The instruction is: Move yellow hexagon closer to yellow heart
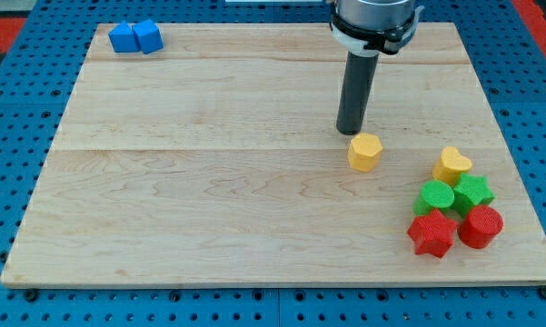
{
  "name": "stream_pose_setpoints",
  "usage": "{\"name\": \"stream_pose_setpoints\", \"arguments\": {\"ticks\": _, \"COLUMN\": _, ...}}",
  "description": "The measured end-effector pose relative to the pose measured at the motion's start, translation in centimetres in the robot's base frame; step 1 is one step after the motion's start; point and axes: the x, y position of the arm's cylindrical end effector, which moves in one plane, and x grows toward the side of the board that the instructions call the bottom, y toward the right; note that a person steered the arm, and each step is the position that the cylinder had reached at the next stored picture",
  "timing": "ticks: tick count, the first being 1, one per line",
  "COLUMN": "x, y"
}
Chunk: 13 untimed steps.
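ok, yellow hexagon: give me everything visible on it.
The yellow hexagon is a small, squat six-sided block, matte like plastic, lying flat on the wooden board right of centre. It stands alone, touching no other block. My tip sits just off its upper-left edge; contact can't be confirmed. The yellow heart lies apart to the view's right, slightly lower.

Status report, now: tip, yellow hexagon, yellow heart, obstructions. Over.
My tip just above-left of the yellow hexagon, close behind it. Yellow heart to the view's right, apart. Nothing between them; green and red blocks cluster below the heart.
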Motion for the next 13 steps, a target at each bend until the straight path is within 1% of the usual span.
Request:
{"name": "stream_pose_setpoints", "arguments": {"ticks": 1, "x": 1.4, "y": 3.3}}
{"name": "stream_pose_setpoints", "arguments": {"ticks": 2, "x": 1.6, "y": 2.8}}
{"name": "stream_pose_setpoints", "arguments": {"ticks": 3, "x": 1.6, "y": -1.4}}
{"name": "stream_pose_setpoints", "arguments": {"ticks": 4, "x": 1.8, "y": -4.2}}
{"name": "stream_pose_setpoints", "arguments": {"ticks": 5, "x": 4.5, "y": -4.8}}
{"name": "stream_pose_setpoints", "arguments": {"ticks": 6, "x": 7.5, "y": -2.3}}
{"name": "stream_pose_setpoints", "arguments": {"ticks": 7, "x": 7.6, "y": 0.6}}
{"name": "stream_pose_setpoints", "arguments": {"ticks": 8, "x": 7.5, "y": -2.9}}
{"name": "stream_pose_setpoints", "arguments": {"ticks": 9, "x": 5.3, "y": -6.0}}
{"name": "stream_pose_setpoints", "arguments": {"ticks": 10, "x": 4.5, "y": -4.6}}
{"name": "stream_pose_setpoints", "arguments": {"ticks": 11, "x": 4.5, "y": -1.3}}
{"name": "stream_pose_setpoints", "arguments": {"ticks": 12, "x": 4.2, "y": -0.2}}
{"name": "stream_pose_setpoints", "arguments": {"ticks": 13, "x": 1.2, "y": -1.2}}
